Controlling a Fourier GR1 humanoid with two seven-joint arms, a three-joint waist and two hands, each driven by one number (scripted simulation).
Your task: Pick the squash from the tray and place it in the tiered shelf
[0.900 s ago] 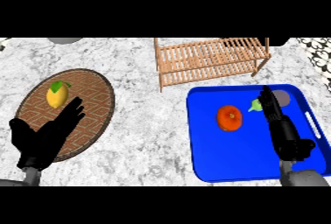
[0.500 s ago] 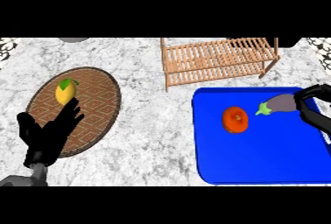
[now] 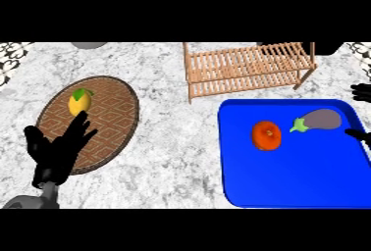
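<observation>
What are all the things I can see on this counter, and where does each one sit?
Tray: one, blue, lower right of the counter.
Orange squash: one, on the tray.
Eggplant: one, grey-purple with a green stem, on the tray, right of the squash.
Tiered shelf: one, light wood slats, behind the tray.
Woven mat: one, brown, oval, left side.
Lemon: one, yellow with a green leaf, on the mat.
Counter: one, grey-white marble.
Left hand: black, open, over the mat's near edge.
Right hand: black, only fingertips showing at the right edge.
</observation>
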